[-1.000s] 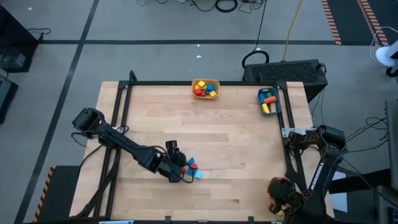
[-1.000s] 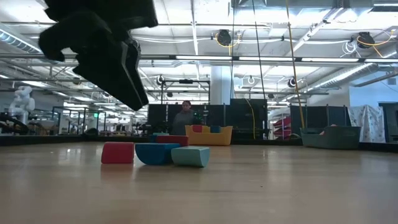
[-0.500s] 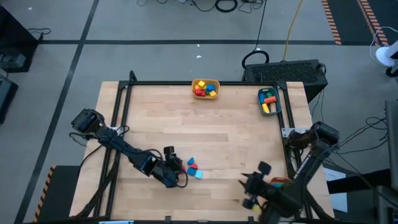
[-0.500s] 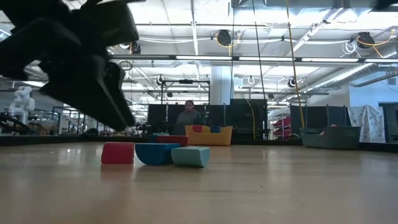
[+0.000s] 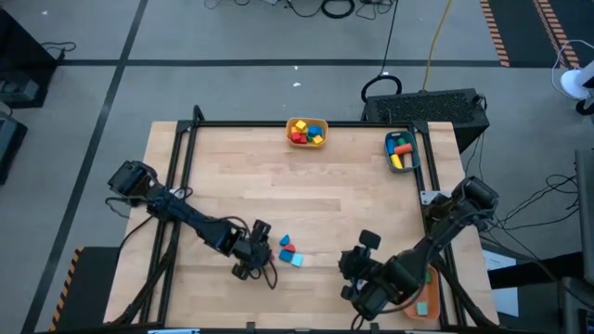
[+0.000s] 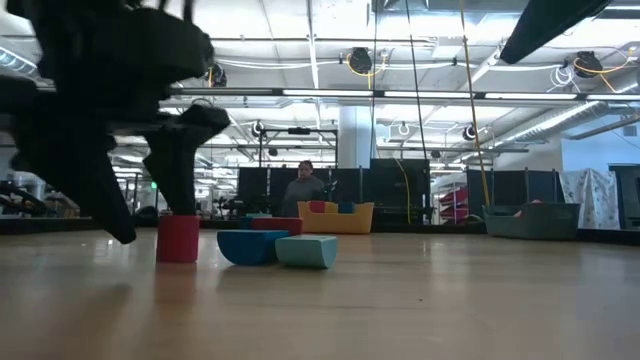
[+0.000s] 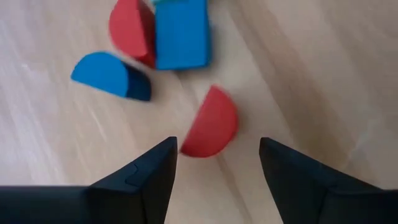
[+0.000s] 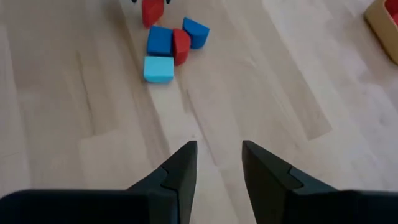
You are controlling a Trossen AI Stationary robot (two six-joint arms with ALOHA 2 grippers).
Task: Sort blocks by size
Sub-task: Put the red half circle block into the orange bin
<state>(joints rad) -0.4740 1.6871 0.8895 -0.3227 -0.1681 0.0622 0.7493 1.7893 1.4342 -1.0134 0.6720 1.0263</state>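
While the left gripper (image 7: 214, 158) hovers, jaws spread, over a red half-round block (image 7: 210, 124), the right gripper (image 8: 219, 162) waits agape.

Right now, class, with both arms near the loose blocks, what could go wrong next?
1. The left gripper, open, has one red block just ahead of its fingers; closing off-centre could roll the rounded piece away.
2. The other blocks lie touching each other, so reaching for one may push its neighbours.
3. The right gripper, open, points at that cluster, so the arms could crowd each other.
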